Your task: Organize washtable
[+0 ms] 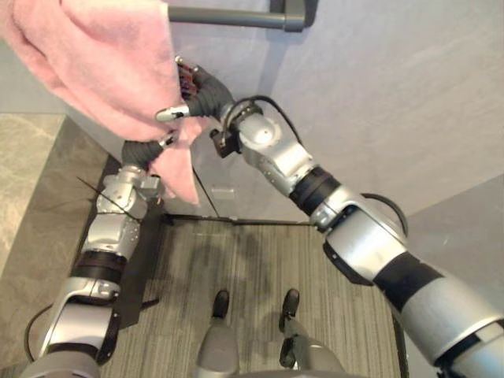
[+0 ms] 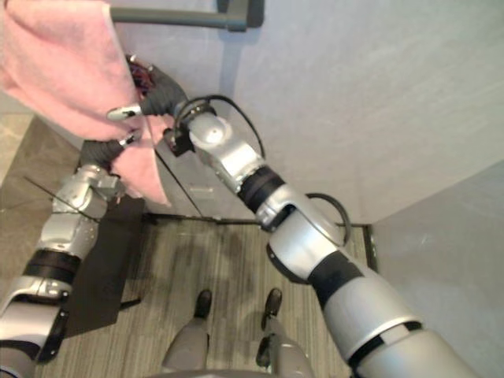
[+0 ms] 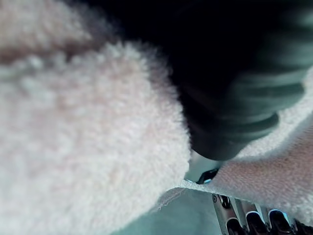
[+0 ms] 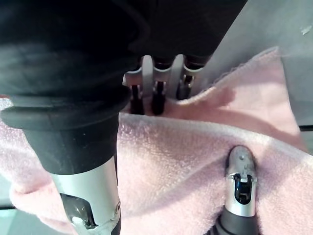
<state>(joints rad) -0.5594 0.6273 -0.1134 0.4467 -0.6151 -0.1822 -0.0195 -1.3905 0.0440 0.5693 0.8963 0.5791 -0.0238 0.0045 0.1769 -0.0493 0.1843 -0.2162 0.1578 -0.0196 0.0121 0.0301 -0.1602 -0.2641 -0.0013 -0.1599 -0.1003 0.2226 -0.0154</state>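
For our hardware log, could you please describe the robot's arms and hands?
The left arm and right arm are silver-grey shells with black joint bands. The left hand and right hand wear dark ribbed covers; the right's fingers are silver, dark-tipped.

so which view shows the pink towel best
Left eye view: it shows the most of the towel, hanging over the rail. The right eye view crops more; both wrist views give close patches of cloth.

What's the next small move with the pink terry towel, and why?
Probably close the right hand on the edge of the pink terry towel hanging on the dark grey wall bar. The left hand pinches the towel, the right hand is open at its edge, and the cloth is already draped over the bar.
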